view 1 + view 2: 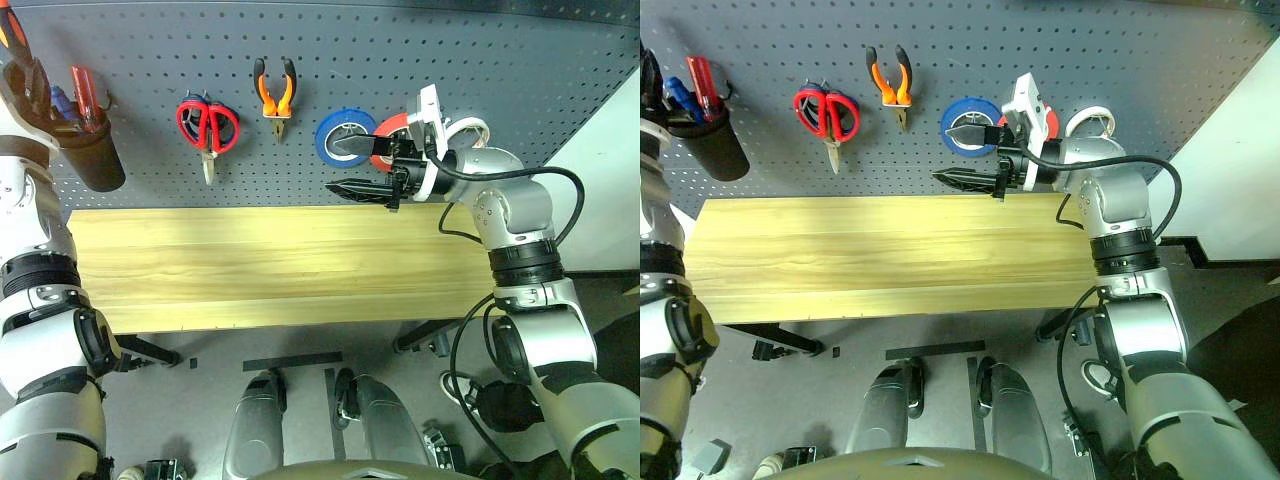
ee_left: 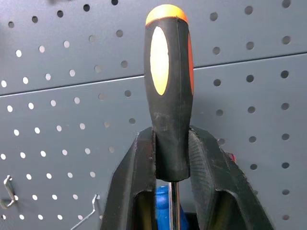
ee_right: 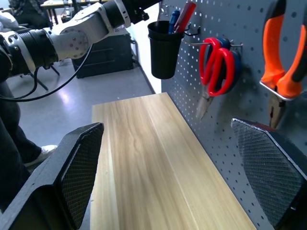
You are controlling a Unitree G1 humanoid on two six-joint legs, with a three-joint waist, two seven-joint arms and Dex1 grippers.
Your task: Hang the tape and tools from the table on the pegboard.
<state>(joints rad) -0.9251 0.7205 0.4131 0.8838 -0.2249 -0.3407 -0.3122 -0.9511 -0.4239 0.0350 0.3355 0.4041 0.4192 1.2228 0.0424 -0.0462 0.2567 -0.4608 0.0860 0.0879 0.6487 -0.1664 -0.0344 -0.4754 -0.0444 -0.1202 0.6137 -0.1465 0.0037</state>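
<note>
**Tools on the pegboard, screwdriver between the left fingers**

Head views: the long light-wood table [image 1: 260, 265] lies bare below the dark grey perforated pegboard [image 1: 400, 60]. On the board hang red-handled scissors [image 1: 207, 127], orange-handled pliers [image 1: 275, 92], a blue tape roll [image 1: 338, 130], a red tape roll [image 1: 386, 160] and, partly behind the right wrist, a thin white tape roll [image 1: 1092, 120]. A black cup holder [image 1: 708, 140] at the board's left end carries red and blue handled items. The right gripper [image 1: 352, 168] points sideways along the board in front of the blue roll, its black fingers spread wide and empty.

Left wrist view: the left gripper [image 2: 171, 163] has its two black fingers [image 2: 139, 163] on either side of the lower end of a black-and-orange screwdriver handle [image 2: 169, 91], which stands upright before the pegboard; whether they are pressing it or have let go cannot be told. A blue handle [image 2: 163, 211] sits just below.

Right wrist view: between the spread pads [image 3: 81, 163] run the table, scissors, pliers and cup holder.
</note>
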